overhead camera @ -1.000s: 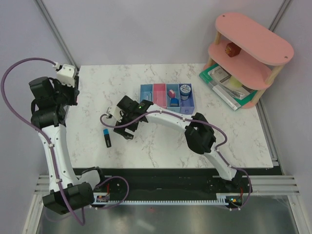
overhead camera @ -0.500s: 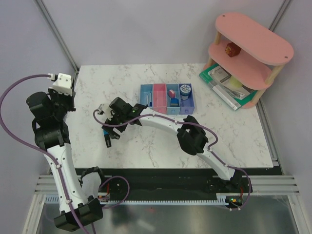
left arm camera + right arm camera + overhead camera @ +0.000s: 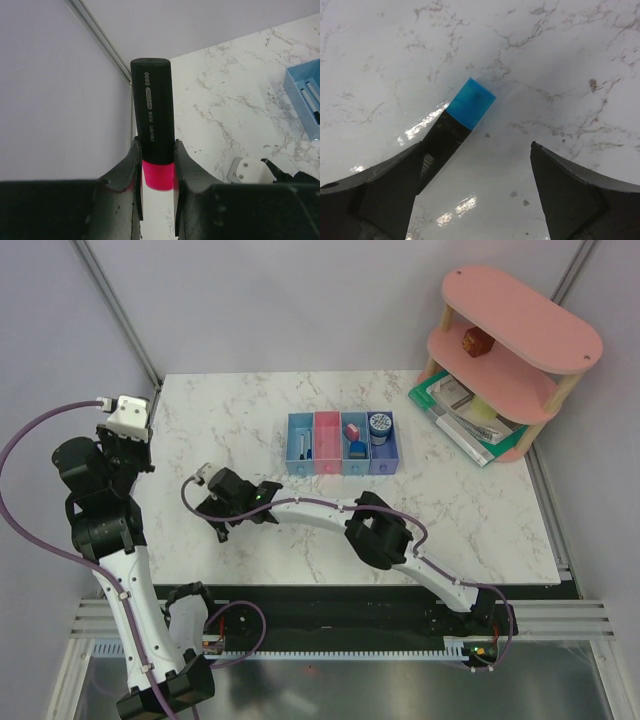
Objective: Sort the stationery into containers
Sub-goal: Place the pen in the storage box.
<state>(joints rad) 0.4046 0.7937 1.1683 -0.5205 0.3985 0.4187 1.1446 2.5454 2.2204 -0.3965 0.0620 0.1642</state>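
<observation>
Marble surface (image 3: 480, 510) carries everything. Pink two-tier shelf (image 3: 520, 315) sits at the far-right corner, with a green-rimmed tray (image 3: 455, 420) of clutter tucked under it and a small brown block (image 3: 474, 340) on the middle tier. Left arm (image 3: 110, 530) is up at the left edge of the surface; left jaws are nearly closed and clamped on the pink highlighter (image 3: 152, 100), black body sticking out past the tips, pink end pinched between them. Right arm (image 3: 375, 530) is stretched across to the front-left area; right jaws are wide open and low over the surface, gripping nothing. Row of four bins (image 3: 343, 462) is mid-surface toward the back. The light blue bin holds two pens (image 3: 310, 97), the blue bin a pink eraser (image 3: 352, 430) plus a blue cube (image 3: 356, 450), and the violet bin the tape roll (image 3: 380, 425). Can't tell what's in the pink bin. Blue highlighter (image 3: 470, 102) lies flat on the surface between the open right jaws, off toward one side, its black end running under that tip and its blue end free.
</observation>
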